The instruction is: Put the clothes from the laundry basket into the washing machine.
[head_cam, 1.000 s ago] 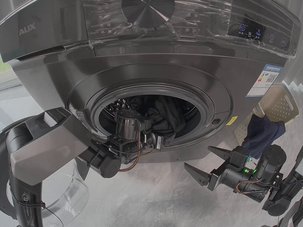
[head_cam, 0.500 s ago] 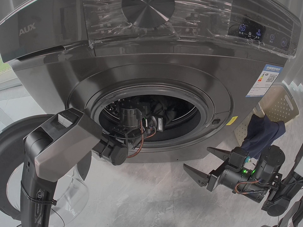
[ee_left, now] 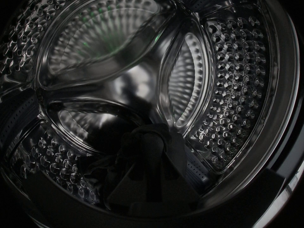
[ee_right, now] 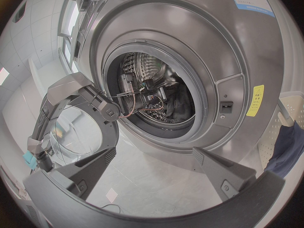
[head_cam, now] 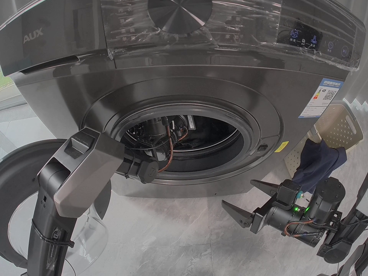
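Jaws of the left gripper (ee_left: 148, 133) pinch narrow on a dark garment (ee_right: 180, 103) deep inside the washing machine drum (ee_left: 240, 79), so release should drop it clear of the door opening. On the right gripper (head_cam: 237, 192), jaws stand wide near the laundry basket (head_cam: 339, 125), likely ready for the navy garment (head_cam: 320, 161) draped there.

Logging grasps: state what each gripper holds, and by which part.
Right gripper: open, holding nothing. Left gripper, inside the drum: too dark to tell.

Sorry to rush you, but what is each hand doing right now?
Left hand: looks closed on the dark garment.
Right hand: open, holding nothing.
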Controlling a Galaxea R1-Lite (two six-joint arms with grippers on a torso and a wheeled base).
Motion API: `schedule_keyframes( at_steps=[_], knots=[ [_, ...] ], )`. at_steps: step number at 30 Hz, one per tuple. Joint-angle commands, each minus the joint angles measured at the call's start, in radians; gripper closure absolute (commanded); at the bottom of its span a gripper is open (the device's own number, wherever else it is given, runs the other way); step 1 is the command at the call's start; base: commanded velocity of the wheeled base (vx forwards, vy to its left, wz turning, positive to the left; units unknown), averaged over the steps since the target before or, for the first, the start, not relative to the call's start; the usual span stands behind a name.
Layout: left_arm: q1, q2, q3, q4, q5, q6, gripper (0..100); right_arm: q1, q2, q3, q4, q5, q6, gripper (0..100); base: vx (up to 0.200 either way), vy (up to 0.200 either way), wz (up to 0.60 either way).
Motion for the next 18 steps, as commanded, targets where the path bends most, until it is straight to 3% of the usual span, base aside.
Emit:
schedule_keyframes(
  at_steps=[1,9,18],
  knots=[
    [0.004,0.015,0.022,0.003,0.001,-0.001,0,0.001,0.002,0.001,0.001,0.001,-0.001,0,0.000,0.000,0.00],
    [-0.016,-0.061,0.234,0.019,-0.027,0.002,0,0.001,0.004,0.001,0.001,0.001,0.001,0,0.000,0.000,0.00],
    [-0.027,-0.015,0.231,0.026,-0.094,0.003,0,0.002,0.013,0.001,-0.001,0.001,-0.001,0,0.000,0.000,0.00]
  ],
)
